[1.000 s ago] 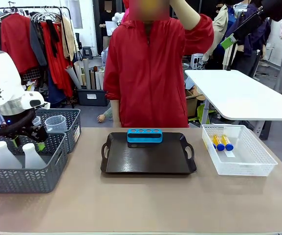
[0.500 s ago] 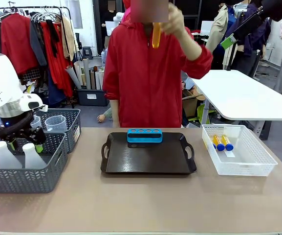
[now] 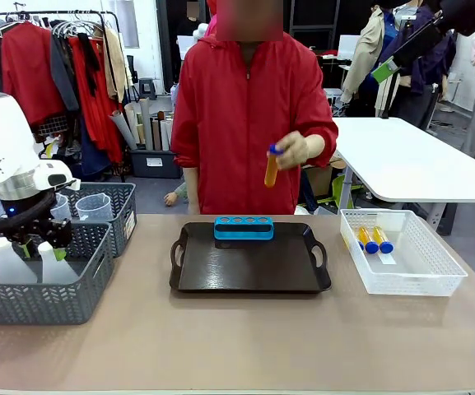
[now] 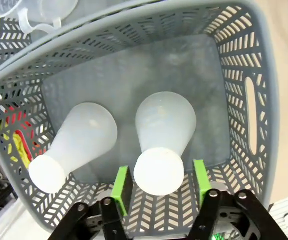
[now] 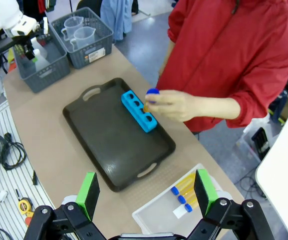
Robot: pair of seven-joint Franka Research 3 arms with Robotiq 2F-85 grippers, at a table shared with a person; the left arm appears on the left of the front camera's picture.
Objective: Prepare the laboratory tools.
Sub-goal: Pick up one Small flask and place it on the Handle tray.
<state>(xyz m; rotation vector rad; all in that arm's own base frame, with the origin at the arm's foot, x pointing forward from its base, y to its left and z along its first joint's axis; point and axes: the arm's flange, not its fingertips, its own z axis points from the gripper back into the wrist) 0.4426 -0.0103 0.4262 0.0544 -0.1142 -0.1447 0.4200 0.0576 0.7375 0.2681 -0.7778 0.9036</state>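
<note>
Straddling the top of the upright conical flask, the left gripper holds its green pads spread at 3 and 9 o'clock of the neck, with slim gaps either side and nothing pinched yet. The flask stands in the grey basket, long axis pointing straight up between the jaws. A second flask stands just beside it at 9 o'clock. The right gripper, spread and empty, hangs well apart.
</note>
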